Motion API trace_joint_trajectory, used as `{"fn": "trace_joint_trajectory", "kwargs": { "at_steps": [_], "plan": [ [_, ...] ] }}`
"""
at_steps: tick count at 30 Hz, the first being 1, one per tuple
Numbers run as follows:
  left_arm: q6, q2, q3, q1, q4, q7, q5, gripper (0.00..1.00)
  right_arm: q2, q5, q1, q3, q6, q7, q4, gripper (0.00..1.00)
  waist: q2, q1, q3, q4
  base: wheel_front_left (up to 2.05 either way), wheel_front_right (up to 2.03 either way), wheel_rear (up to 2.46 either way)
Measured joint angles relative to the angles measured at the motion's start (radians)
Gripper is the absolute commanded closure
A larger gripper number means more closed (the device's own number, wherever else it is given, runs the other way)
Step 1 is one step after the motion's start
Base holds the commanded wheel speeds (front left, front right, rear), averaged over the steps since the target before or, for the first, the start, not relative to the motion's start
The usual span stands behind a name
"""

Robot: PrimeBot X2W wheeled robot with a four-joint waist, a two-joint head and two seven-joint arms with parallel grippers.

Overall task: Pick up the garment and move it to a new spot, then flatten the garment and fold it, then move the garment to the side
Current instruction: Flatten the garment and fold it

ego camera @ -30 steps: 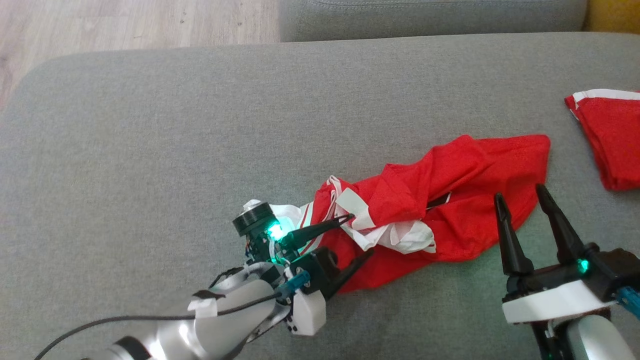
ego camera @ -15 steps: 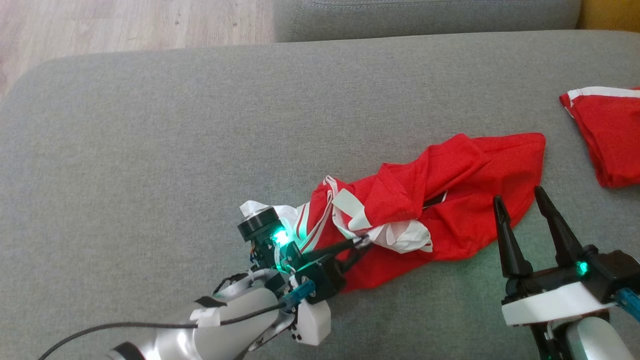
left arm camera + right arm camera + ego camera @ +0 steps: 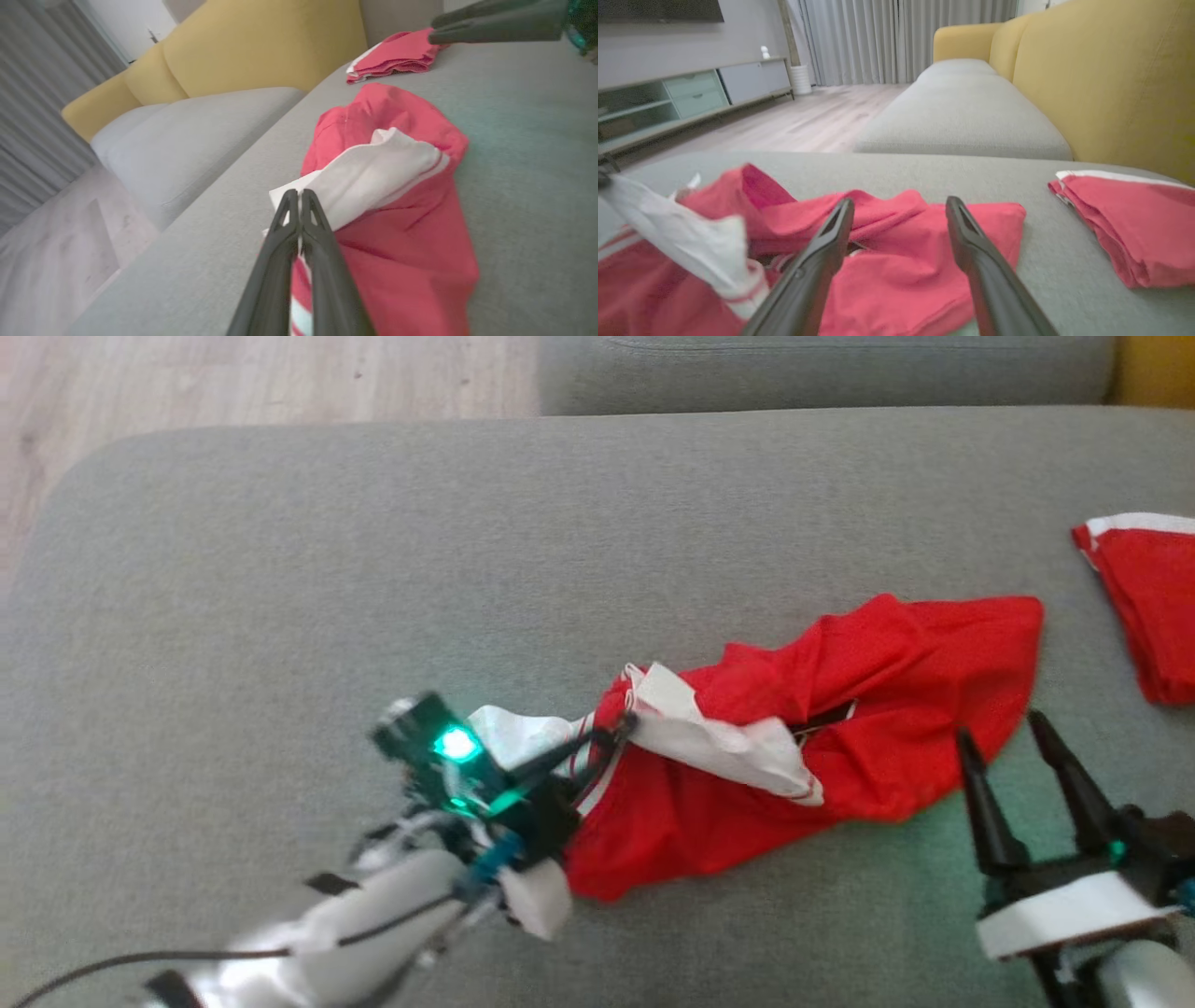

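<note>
Here the left tool (image 3: 618, 725) pinches the garment (image 3: 868, 728) by its white end mid-frame; it stretches rightward to the empty, spread right tool (image 3: 998, 726).

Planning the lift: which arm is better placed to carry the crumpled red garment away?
Left: the left end effector is shut on the crumpled red garment; the right end effector hangs open.

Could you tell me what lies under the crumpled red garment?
The garment rests on the grey cushion; anything hidden beneath its folds cannot be seen.
</note>
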Motion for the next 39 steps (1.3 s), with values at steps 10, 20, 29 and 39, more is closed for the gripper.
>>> {"fn": "trace_joint_trajectory", "kwargs": {
  "at_steps": [10,20,29,39],
  "plan": [
    [0.101,0.211,0.119,0.000,-0.152,0.020,-0.028,1.00,-0.148,0.088,-0.037,0.018,0.000,0.069,0.126,0.00,0.0000,0.0000,0.006,0.069,0.00,0.00,0.00],
    [0.127,0.323,0.153,0.005,-0.242,0.054,-0.059,1.00,-0.202,0.226,-0.090,0.068,0.000,0.140,0.126,0.00,0.0000,0.0000,0.036,0.092,0.00,0.00,0.00],
    [0.124,0.315,0.150,-0.005,-0.269,0.071,-0.059,1.00,-0.351,0.458,-0.353,0.103,0.000,0.428,0.195,0.00,0.0000,0.0001,0.086,0.107,0.00,0.00,0.00],
    [0.090,0.258,0.134,-0.068,-0.254,0.070,-0.048,1.00,-0.401,0.431,-0.554,0.235,0.000,0.498,0.432,0.00,-0.0001,0.0001,0.144,0.171,0.00,0.00,0.00]
  ]
}}
